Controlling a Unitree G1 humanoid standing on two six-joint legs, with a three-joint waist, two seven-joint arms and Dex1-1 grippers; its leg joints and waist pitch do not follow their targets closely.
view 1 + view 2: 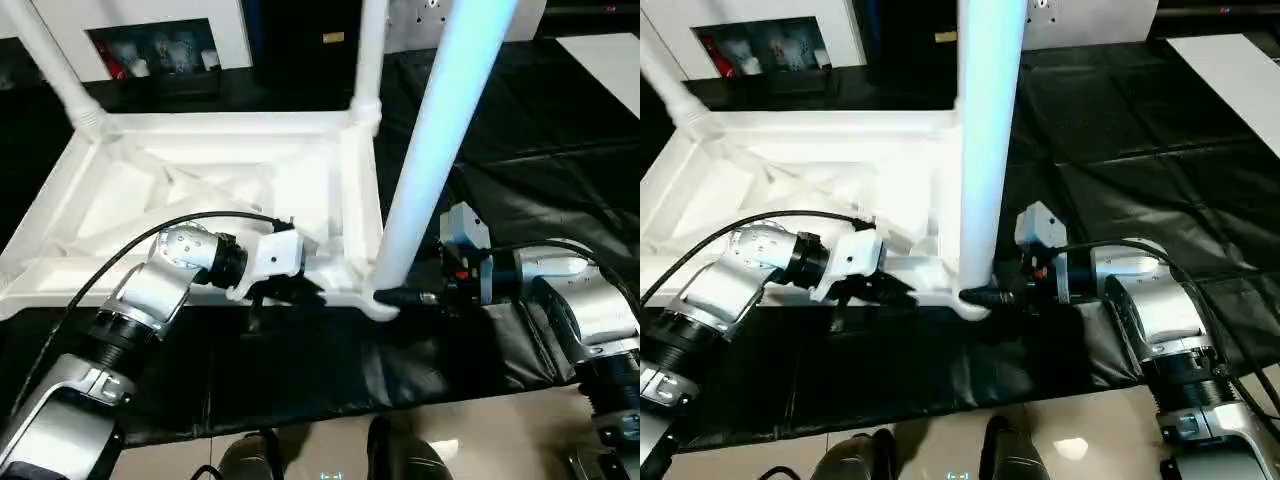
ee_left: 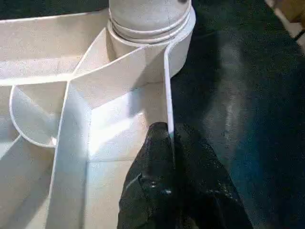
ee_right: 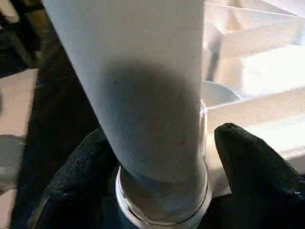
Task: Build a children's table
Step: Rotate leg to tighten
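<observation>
The children's table lies upside down, its white top [image 1: 200, 190] showing the ribbed underside. Legs stand in the far left socket [image 1: 50, 60] and the far right socket [image 1: 368, 50]. A third leg [image 1: 440, 130] rises from the near right corner socket [image 1: 375, 300]. My left gripper [image 1: 285, 292] is shut on the thin near rim wall [image 2: 167, 86] of the top, a little left of that socket. My right gripper [image 1: 400, 297] straddles the base of the third leg [image 3: 143, 95]. One finger [image 3: 81, 176] lies against the leg and the other finger [image 3: 248, 157] stands slightly off it.
The table rests on a black sheet-covered work surface [image 1: 520, 120]. Its front edge drops to a tan floor [image 1: 480, 430] where my feet [image 1: 400, 455] show. A white shelf unit [image 1: 150, 50] stands at the back and a white panel [image 1: 605, 60] at the far right.
</observation>
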